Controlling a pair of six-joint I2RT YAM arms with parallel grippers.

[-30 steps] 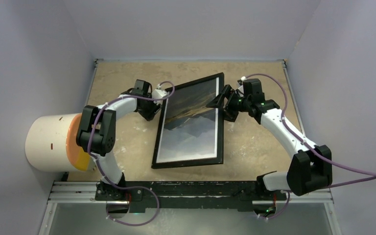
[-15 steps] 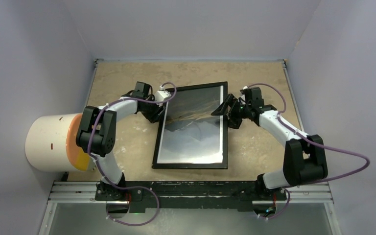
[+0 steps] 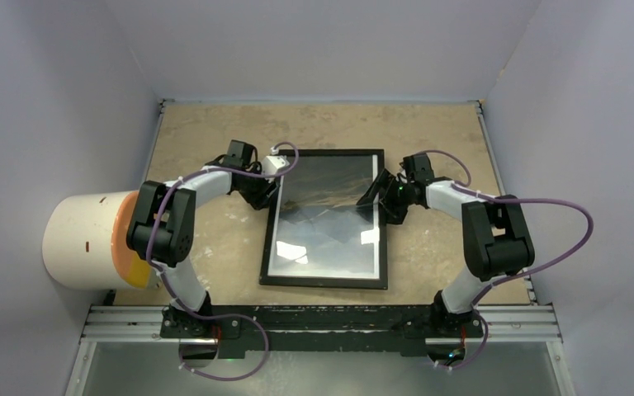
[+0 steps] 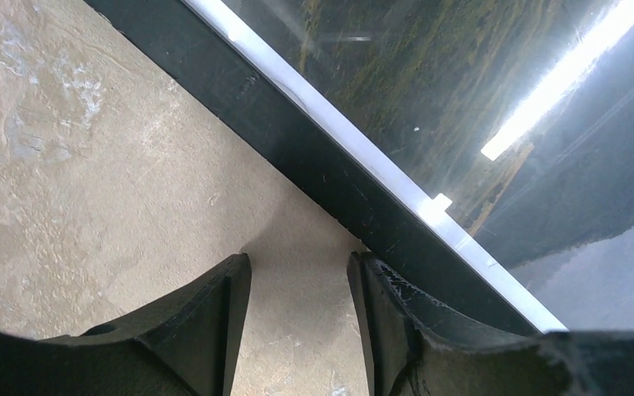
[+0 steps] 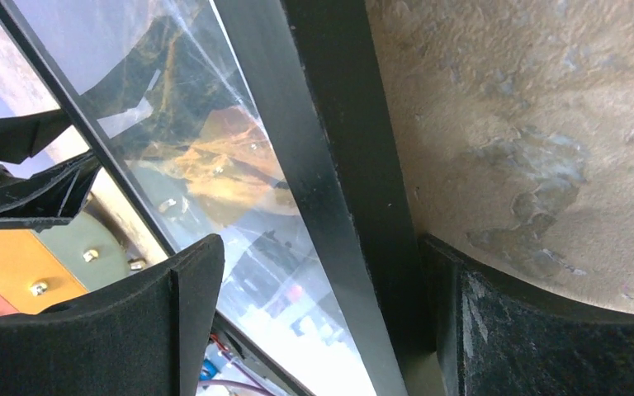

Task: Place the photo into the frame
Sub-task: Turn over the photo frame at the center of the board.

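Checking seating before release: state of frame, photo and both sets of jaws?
frame: flat on the table, front up.
photo: inside the frame, image up.
left gripper: jaws open, empty, beside the left rail.
right gripper: jaws open, straddling the right rail.

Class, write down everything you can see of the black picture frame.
The frame is a rectangle of thin black rails, seemingly flat and front-up on the sandy table, long sides running away from the arms. Its glossy pane reflects lights over the photo, dark mountains with a white border. The open right gripper straddles the right rail; the open left gripper sits at the left rail's outer edge.
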